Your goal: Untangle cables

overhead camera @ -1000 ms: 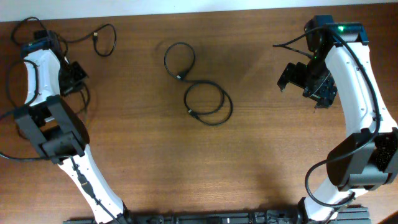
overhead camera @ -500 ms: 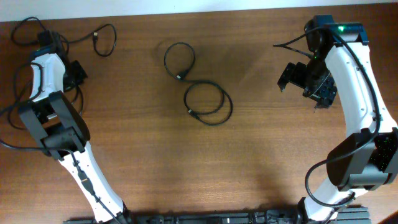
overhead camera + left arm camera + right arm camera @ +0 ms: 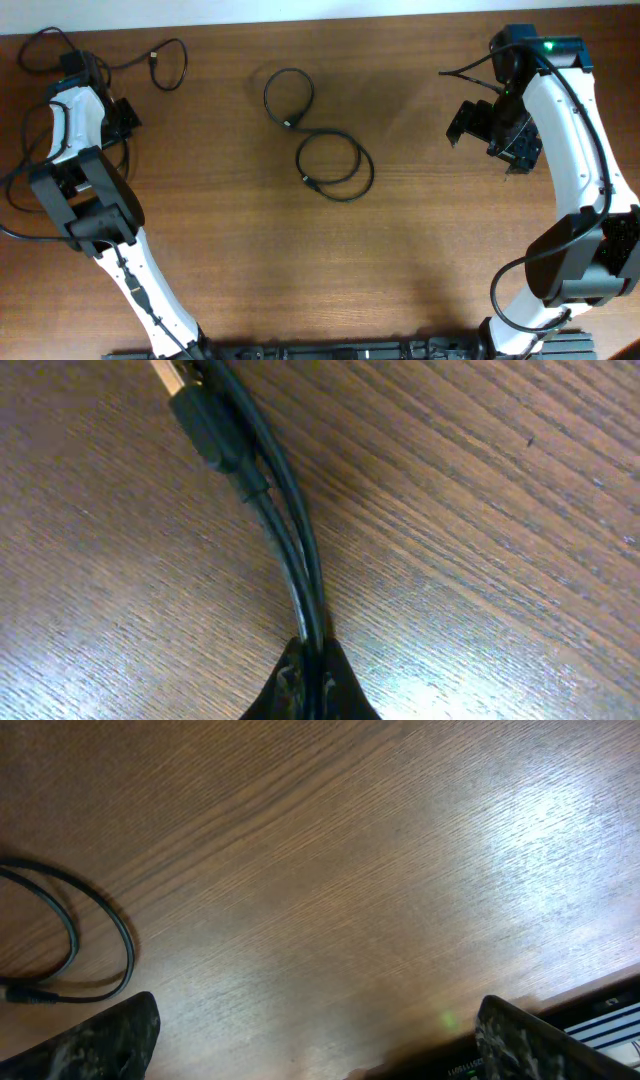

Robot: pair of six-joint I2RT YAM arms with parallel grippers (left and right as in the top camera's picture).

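Overhead view: a brown wooden counter (image 3: 420,230) seen from above. Near its middle lie the cables (image 3: 335,165), thin and black, in two round loops, one above the other, touching where they meet. More thin black cord (image 3: 170,60) trails across the top left corner. A white arm runs up the left edge. Its left hand (image 3: 120,113) sits near the corner, among that cord. A second white arm runs up the right edge. Its right hand (image 3: 472,122) is over bare wood, well apart from the middle loops.

Left wrist view: the left hand (image 3: 310,685) shows at the bottom centre, clenched on two strands of black cable. The strands run side by side up and to the left, close over the wood grain. At the top left is a black plug (image 3: 205,420) with a pale metal tip.

Right wrist view: the right hand (image 3: 315,1050) is released. Its dark fingers (image 3: 100,1040) sit in the two lower corners, spread wide, with only wood between them. A curve of black cable lies on the counter at the left edge, apart from the fingers.
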